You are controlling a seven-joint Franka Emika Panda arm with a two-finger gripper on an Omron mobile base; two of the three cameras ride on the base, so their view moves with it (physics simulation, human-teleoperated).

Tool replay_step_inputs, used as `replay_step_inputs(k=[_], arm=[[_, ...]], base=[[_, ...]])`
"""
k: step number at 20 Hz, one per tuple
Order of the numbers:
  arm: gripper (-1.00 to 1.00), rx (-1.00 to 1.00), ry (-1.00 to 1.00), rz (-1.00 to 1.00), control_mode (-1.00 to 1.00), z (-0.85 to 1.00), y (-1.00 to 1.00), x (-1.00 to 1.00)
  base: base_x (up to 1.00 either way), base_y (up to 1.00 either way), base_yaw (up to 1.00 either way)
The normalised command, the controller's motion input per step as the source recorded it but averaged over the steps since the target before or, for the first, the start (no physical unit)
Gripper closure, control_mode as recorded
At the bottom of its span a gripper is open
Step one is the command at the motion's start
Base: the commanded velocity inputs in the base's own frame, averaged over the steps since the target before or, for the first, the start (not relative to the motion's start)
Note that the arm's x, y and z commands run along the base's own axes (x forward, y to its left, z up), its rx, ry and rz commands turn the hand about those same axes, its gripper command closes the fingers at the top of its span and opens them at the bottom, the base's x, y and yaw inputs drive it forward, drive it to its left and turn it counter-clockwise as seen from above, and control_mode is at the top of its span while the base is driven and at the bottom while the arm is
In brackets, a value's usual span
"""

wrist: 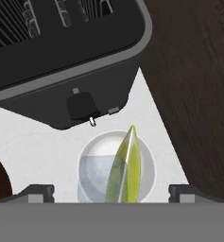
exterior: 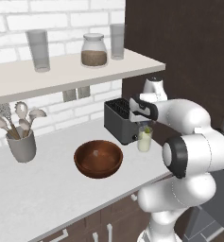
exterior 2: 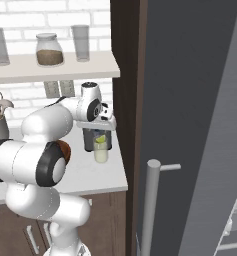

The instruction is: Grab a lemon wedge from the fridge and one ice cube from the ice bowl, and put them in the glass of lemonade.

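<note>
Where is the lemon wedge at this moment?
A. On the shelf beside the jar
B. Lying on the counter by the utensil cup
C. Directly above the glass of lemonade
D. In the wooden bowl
C: in the hand view the lemon wedge lies over the round mouth of the glass of lemonade, in front of the black toaster.

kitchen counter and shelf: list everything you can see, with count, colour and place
glass of lemonade: 1, clear with pale liquid, counter right of the bowl
lemon wedge: 1, yellow-green, directly above the glass
ice bowl: 1, reddish-brown wood, counter centre
toaster: 1, black, behind the glass
utensil cup: 1, grey, with spoons, counter left
jar: 1, clear with brown contents, shelf
tall glasses: 2, clear grey, shelf, either side of the jar
fridge: 1, matte grey, far right
gripper: 1, dark tips, above the glass, jaws wide apart
</note>
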Motion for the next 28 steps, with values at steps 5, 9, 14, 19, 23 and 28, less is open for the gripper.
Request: replay_step_inputs(k=[5,9,14,19,23,28], arm=[[-1.00,0.00,0.00,0.00,-1.00,0.00,0.00,0.00],[-1.00,0.00,0.00,0.00,-1.00,0.00,0.00,0.00],[-1.00,0.00,-0.02,0.00,-1.00,0.00,0.00,-0.18],[-1.00,0.00,-0.03,0.00,-1.00,0.03,0.00,-0.24],[-1.00,0.00,-0.01,0.00,-1.00,0.12,0.02,-0.08],[-1.00,0.00,-0.05,0.00,-1.00,0.25,0.16,-0.02]], base=[[0.00,0.00,0.00],[0.00,0.00,0.00],[0.00,0.00,0.00],[0.00,0.00,0.00],[0.00,0.00,0.00],[0.00,0.00,0.00]])
